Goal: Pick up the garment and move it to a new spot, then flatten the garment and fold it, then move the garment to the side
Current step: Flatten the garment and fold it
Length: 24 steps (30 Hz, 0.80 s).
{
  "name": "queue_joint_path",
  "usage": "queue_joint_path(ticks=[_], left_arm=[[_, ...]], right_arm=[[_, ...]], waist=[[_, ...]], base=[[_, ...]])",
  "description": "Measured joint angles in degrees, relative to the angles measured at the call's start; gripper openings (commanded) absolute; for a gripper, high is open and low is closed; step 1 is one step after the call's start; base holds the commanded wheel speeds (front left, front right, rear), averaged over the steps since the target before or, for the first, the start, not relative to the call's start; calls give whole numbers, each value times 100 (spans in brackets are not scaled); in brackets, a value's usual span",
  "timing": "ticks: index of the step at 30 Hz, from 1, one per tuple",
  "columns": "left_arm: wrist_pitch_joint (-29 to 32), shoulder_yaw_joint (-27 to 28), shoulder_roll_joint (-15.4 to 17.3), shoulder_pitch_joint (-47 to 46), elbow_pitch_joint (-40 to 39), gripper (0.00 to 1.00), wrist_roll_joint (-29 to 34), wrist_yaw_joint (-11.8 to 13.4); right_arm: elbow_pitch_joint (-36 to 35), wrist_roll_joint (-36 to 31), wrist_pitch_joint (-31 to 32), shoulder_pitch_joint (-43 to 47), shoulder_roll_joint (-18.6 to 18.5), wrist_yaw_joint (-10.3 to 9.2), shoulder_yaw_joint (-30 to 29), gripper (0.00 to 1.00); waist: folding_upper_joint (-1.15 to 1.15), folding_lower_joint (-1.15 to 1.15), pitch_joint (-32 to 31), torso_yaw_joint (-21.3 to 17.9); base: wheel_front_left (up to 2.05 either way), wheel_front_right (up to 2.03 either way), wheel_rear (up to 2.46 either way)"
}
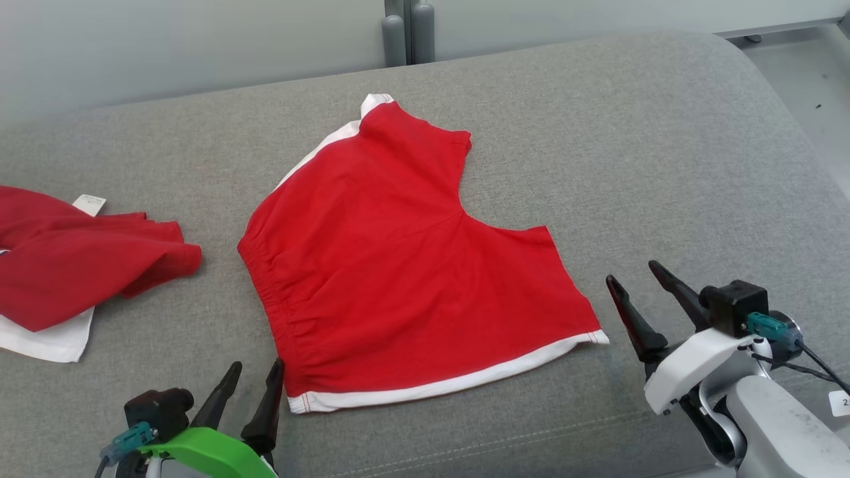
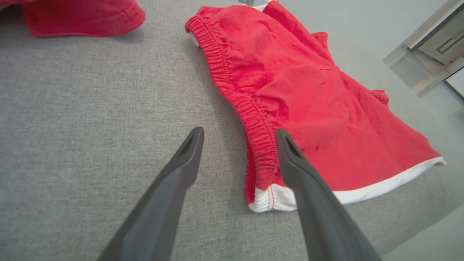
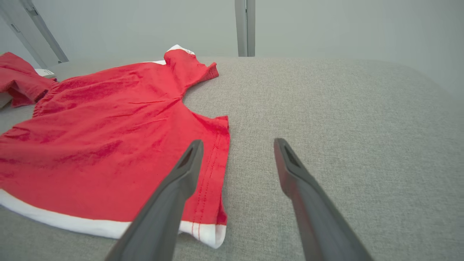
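Note:
The garment [image 1: 398, 259], red shorts with white trim, lies spread flat on the grey cushion [image 1: 664, 166], one leg pointing to the far side and the elastic waistband at its left. My left gripper [image 1: 255, 378] stands open just off the near left corner of the garment [image 2: 326, 108], its fingers [image 2: 181, 170] astride the waistband end without gripping it. My right gripper [image 1: 641, 282] is open too, close to the garment's right leg hem [image 3: 214, 163], and holds nothing.
A second red and white garment [image 1: 73, 259] lies crumpled at the cushion's left edge. Bare grey cushion stretches to the right of the shorts. A pale wall and a grey post [image 1: 408, 30] stand behind; floor shows at the far right.

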Motion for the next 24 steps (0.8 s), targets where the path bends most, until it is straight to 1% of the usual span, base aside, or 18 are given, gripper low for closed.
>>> queue_joint_path(ticks=[3,5,8,12,15,18,21,24], left_arm=[[-51,18,-3,-19,-125,100,169,63],[-99,42,-10,-52,-210,100,275,169],[-130,138,-77,-143,-387,100,532,361],[-149,175,-232,-159,-499,100,695,527],[-151,233,-280,-159,-566,100,869,639],[-151,376,-365,-156,-672,100,975,709],[-151,547,-439,-155,-846,100,1196,751],[-152,673,-504,-123,-943,100,1294,759]], right_arm=[[-185,-89,-1,-21,-2,-89,-83,100],[-311,-130,-1,-32,11,-140,-147,100],[-552,-216,-1,-65,123,-246,-264,100],[-743,-260,-1,-80,302,-377,-381,100],[-867,-260,-1,-78,438,-456,-502,100],[-982,-261,-1,-76,538,-553,-592,100],[-1062,-346,-4,-71,595,-555,-605,100],[-1112,-399,-9,-52,616,-603,-608,100]], waist=[[0,0,-82,-15],[0,0,-140,-23],[0,0,-263,-42],[0,0,-381,-58],[0,0,-460,-67],[0,0,-519,-66],[0,0,-534,-57],[0,0,-540,-41]], base=[[0,0,0],[0,0,0],[0,0,0],[0,0,0],[0,0,0],[0,0,0],[0,0,0],[0,0,0]])
